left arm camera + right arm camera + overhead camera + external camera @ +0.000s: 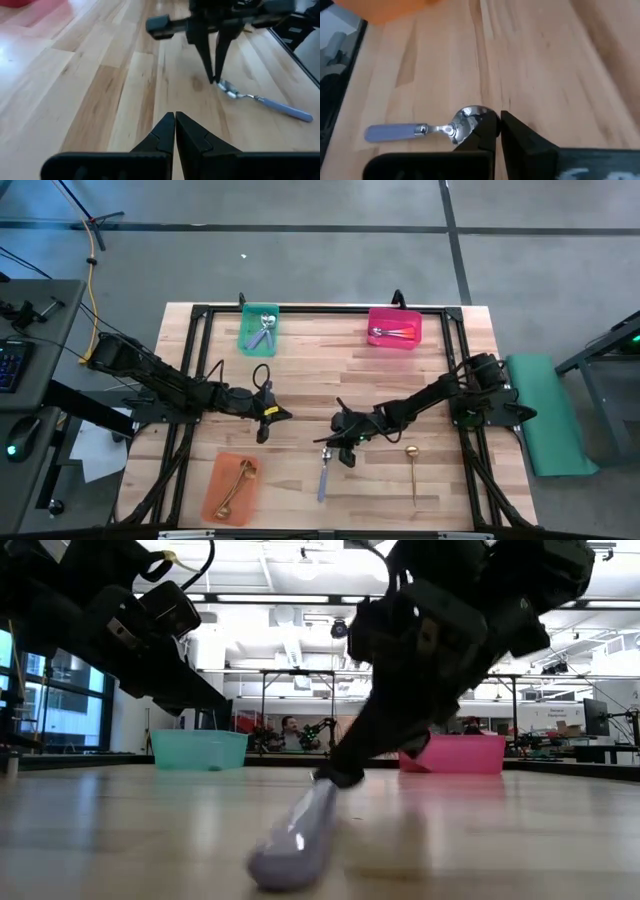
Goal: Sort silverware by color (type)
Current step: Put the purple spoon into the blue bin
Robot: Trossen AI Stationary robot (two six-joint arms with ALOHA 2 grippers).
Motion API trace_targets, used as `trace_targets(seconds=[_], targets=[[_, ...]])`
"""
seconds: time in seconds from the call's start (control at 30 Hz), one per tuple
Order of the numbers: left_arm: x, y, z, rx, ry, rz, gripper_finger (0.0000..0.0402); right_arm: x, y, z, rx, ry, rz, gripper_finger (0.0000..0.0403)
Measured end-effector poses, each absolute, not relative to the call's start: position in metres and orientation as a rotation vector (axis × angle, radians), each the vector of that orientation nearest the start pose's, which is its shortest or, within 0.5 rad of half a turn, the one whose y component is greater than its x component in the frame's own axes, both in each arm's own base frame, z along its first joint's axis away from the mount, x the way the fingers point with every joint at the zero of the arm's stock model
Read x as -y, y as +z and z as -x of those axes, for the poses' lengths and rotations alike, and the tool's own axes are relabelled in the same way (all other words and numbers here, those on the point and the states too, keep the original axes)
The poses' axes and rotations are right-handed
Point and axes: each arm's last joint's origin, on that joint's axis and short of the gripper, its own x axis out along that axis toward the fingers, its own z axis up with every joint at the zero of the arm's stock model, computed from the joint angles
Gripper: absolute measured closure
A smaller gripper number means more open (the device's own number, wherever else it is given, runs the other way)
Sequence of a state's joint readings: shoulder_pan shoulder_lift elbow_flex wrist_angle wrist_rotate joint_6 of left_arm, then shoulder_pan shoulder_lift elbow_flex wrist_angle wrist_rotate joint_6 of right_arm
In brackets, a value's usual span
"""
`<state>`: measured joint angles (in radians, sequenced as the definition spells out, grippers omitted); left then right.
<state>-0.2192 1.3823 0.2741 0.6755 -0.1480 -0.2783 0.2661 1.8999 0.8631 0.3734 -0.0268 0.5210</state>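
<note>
Beyond the right gripper [327, 441], a green bin [259, 327] holds blue-handled spoons and a pink bin [394, 328] orange-handled ones. An orange bin [229, 486] near the left gripper [287, 416] holds gold spoons. A gold spoon [412, 469] lies beside the right arm. The right gripper's fingers, closed together, touch the silver bowl of a lavender-handled spoon [427, 129] lying flat. The left gripper is closed, empty.

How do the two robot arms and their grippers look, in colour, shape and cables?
Both arms are dark, nearly black, built of jointed segments. The left gripper carries a small yellow mark and a looping black cable. The right gripper ends in two slim, tapering black fingers. Seen close, the left gripper's fingers are matte black wedges narrowing to points.
</note>
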Motion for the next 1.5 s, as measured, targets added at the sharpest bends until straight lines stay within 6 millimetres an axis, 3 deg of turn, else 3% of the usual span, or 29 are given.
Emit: trace_targets(seconds=[0.43,0.6,1.17,1.5], targets=[[0.043,0.135,-0.212,-0.449,-0.012,0.172,0.0396,-0.080,0.179,-0.330,-0.562,-0.027,-0.162,0.0403],[0.042,0.130,-0.210,-0.503,-0.003,0.179,0.0384,-0.070,0.195,-0.325,-0.531,-0.079,-0.085,0.0403],[0.055,0.134,-0.209,-0.450,-0.011,0.197,0.0250,-0.054,0.203,-0.328,-0.476,-0.118,0.034,0.0403],[0.055,0.136,-0.210,-0.426,-0.009,0.202,0.0214,-0.055,0.210,-0.332,-0.398,-0.100,0.092,0.0403]])
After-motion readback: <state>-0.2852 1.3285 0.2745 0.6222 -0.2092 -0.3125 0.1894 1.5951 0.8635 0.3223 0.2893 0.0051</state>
